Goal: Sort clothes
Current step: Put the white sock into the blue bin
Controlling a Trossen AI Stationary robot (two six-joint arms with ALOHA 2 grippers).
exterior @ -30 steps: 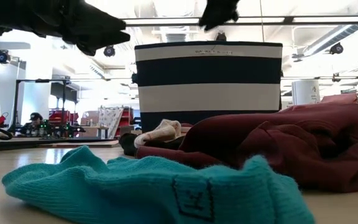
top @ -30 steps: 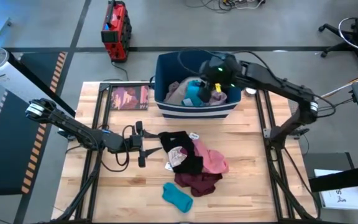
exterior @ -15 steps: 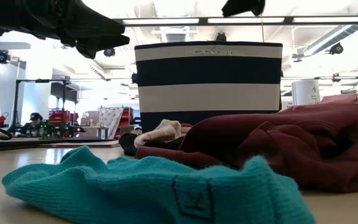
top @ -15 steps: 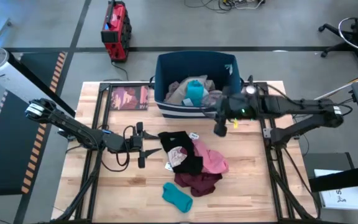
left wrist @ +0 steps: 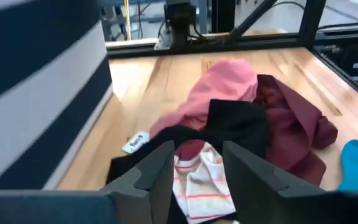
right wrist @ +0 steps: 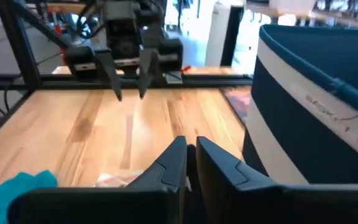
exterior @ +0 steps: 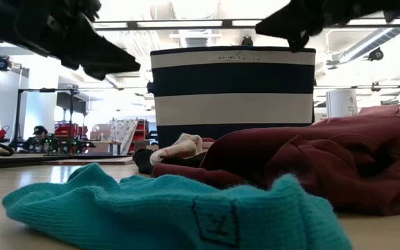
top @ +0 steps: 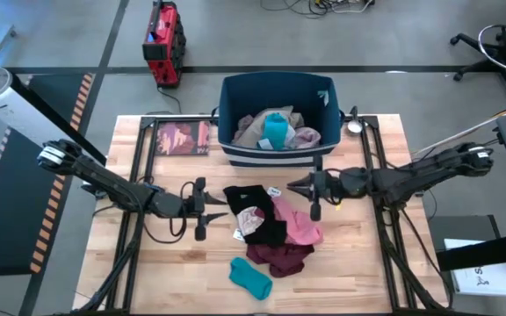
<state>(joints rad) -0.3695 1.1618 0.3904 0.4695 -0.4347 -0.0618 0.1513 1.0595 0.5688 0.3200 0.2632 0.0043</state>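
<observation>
A heap of clothes lies mid-table: a black piece (top: 255, 209) under a white striped piece (left wrist: 199, 182), a pink one (top: 299, 226), a maroon one (top: 277, 256), and a teal piece (top: 251, 277) apart at the near side. More clothes lie in the dark blue striped bin (top: 235, 95). My left gripper (top: 221, 205) is open, level at the heap's left edge, its fingers (left wrist: 161, 171) pointing toward the striped piece; whether they touch it I cannot tell. My right gripper (top: 291, 184) is shut and empty, level just right of the heap.
A dark red printed card (top: 183, 138) lies at the table's far left. Metal frame rails (top: 376, 167) run along both table sides. The bin's wall (right wrist: 316, 106) stands close beside my right gripper. Bare wood shows at the table's near left and right.
My right gripper has come away from above the bin toward the near edge, dropped low and turned level, pointing left at the heap. My left gripper has dipped a little toward the table. The clothes have not moved.
</observation>
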